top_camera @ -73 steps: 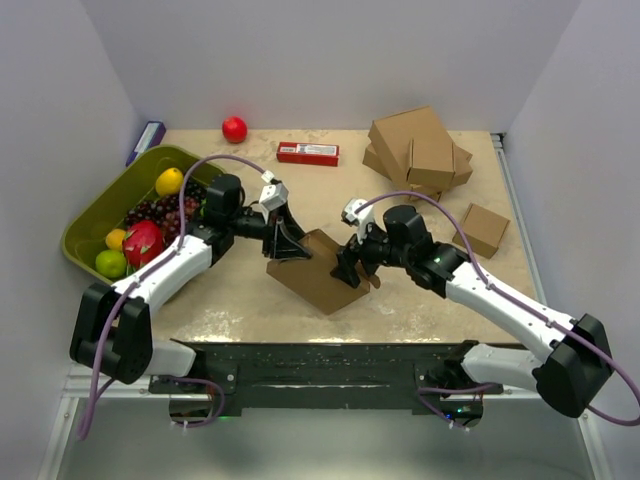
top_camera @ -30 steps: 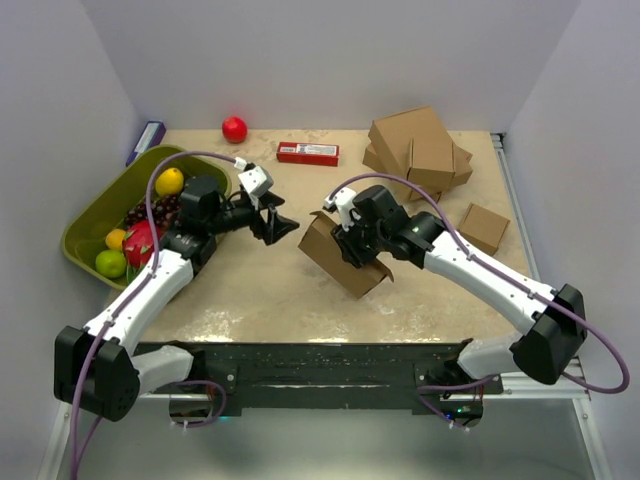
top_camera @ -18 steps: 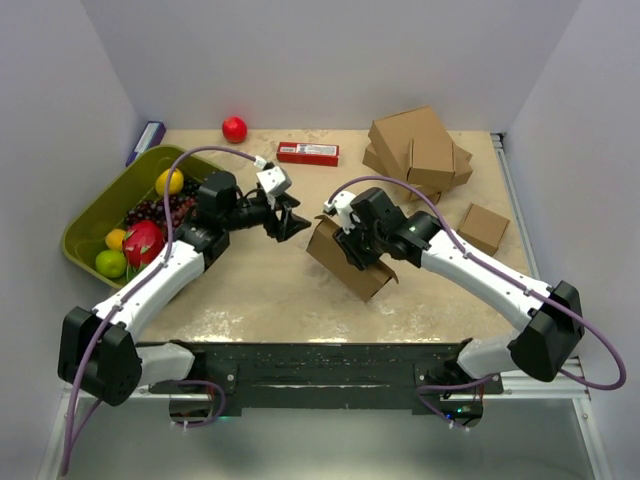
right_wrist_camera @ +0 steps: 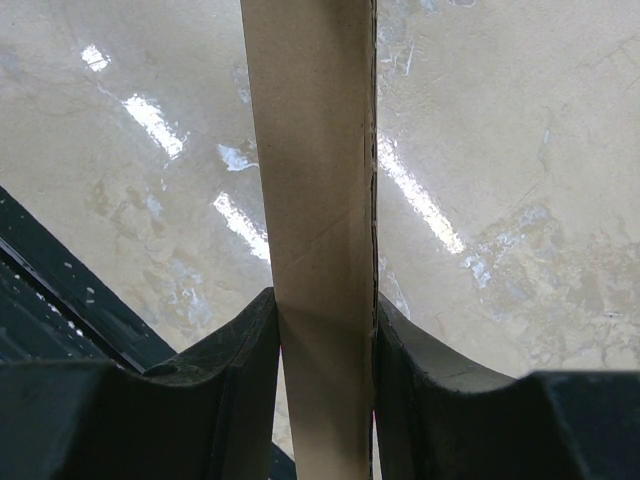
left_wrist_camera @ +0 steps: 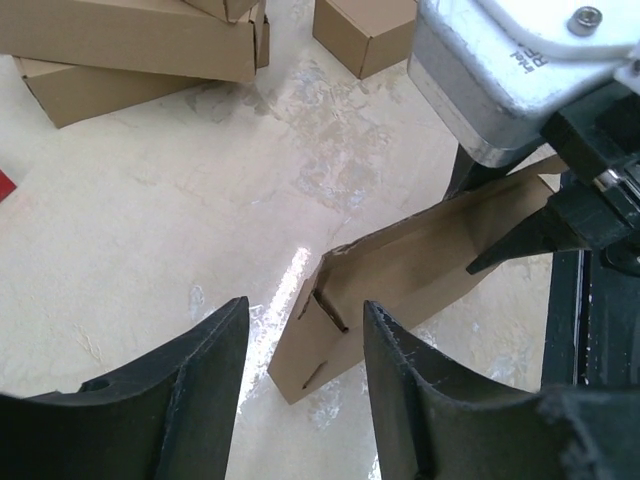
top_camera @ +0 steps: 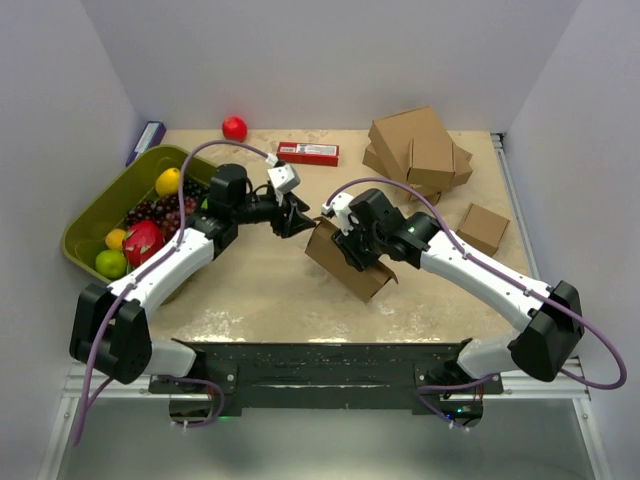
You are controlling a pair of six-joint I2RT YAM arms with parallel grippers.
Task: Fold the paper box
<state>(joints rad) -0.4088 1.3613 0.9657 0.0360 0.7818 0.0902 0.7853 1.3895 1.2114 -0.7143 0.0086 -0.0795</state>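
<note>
The paper box (top_camera: 345,265) is a thin brown cardboard mailer held tilted above the table's middle. My right gripper (top_camera: 356,246) is shut on it from above. In the right wrist view the box's narrow edge (right_wrist_camera: 318,180) runs straight up between the two black fingers (right_wrist_camera: 235,380), which press on both faces around the gripper's middle (right_wrist_camera: 322,310). My left gripper (top_camera: 297,214) hovers just left of the box's upper left end, open and holding nothing. In the left wrist view the box's slotted end flap (left_wrist_camera: 325,335) lies just beyond the gap of the left gripper (left_wrist_camera: 305,305).
A green tray (top_camera: 92,205) of fruit sits at the left. A red ball (top_camera: 234,128), a red packet (top_camera: 307,153) and a purple item (top_camera: 147,138) lie along the back. Stacked cardboard boxes (top_camera: 415,145) and a small box (top_camera: 484,229) stand at the right.
My left gripper has moved right toward the box's left end and its fingers have narrowed. The right gripper keeps its hold, and the box has barely shifted over the last second.
</note>
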